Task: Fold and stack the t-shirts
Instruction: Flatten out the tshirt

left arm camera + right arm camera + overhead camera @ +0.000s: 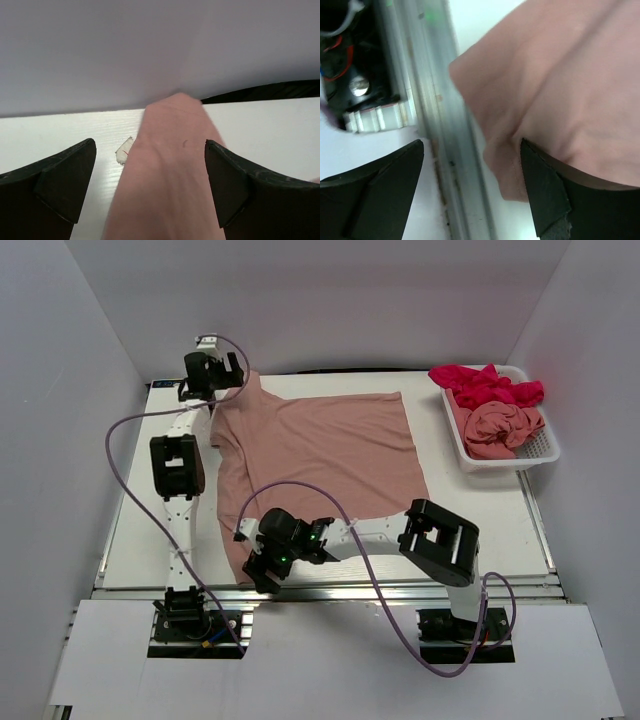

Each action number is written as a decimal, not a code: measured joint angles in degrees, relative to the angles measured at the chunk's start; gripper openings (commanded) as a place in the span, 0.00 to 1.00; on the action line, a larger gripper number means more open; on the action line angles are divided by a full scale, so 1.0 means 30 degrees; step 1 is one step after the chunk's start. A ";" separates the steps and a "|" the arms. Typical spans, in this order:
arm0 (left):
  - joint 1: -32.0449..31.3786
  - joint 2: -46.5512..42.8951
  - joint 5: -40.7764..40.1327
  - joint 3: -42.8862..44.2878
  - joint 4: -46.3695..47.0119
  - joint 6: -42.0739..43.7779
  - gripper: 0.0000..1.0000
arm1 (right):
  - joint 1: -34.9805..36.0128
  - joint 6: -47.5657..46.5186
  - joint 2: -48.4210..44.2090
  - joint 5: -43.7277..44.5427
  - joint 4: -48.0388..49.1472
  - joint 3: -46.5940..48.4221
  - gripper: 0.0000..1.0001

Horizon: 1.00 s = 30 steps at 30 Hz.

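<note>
Two pairs gape wide and empty: left jaws at eleven o'clock over one sleeve, right jaws at seven over the other. The salmon t-shirt [320, 450] lies flat mid-tabletop [500, 510]. Its near sleeve stops at the rail [432, 100]. A purple cable [300, 483] drapes across it. The basket [505, 462] at two holds crumpled shirts [495, 425].

I could read no text in any view. The white scrap [124, 150] left of centre bore only a red mark.

The overhead camera looks down on the whole bench [135, 530] from behind. Both wrist cameras sit close over the same pink shirt [320, 450], at its edges.
</note>
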 measured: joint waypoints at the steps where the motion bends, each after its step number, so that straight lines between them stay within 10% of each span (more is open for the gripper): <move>1: 0.0036 -0.0954 0.0022 -0.0787 -0.0131 0.0073 0.98 | 0.0000 0.0138 -0.0175 0.0503 0.0306 -0.0262 0.83; 13: 0.2186 -1.4032 0.2018 -1.4491 -0.0576 0.0379 0.98 | -0.2288 0.0780 -0.2193 0.8488 -0.0160 -0.0233 0.80; 30: 0.5078 -0.6375 0.9260 -1.2684 0.0525 -0.3745 0.98 | -0.7286 0.1552 -0.4226 1.2305 -0.1224 -0.0306 0.79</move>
